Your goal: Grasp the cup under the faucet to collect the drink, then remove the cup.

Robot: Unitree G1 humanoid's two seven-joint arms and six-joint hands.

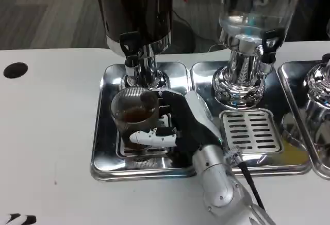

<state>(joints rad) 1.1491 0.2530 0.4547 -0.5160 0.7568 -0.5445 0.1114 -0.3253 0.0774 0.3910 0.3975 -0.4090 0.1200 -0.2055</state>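
Brown drink is sitting in the clear cup (135, 110) that my right hand (178, 124) is gripping at 6 o'clock beneath the dark dispenser's faucet (130, 47), and I am judging that lifting it level off the steel tray (103, 148) comes next.

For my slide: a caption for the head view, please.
Right robot hand holds a cup of brown drink under the dark dispenser's faucet.

We see a clear-tanked dispenser (247, 34) standing on the middle steel tray (206, 78), a slotted drain grate (251, 131) before it. A third dispenser base (318, 88) sits far right. A black round hole (15, 70) marks the white desk (46, 132).
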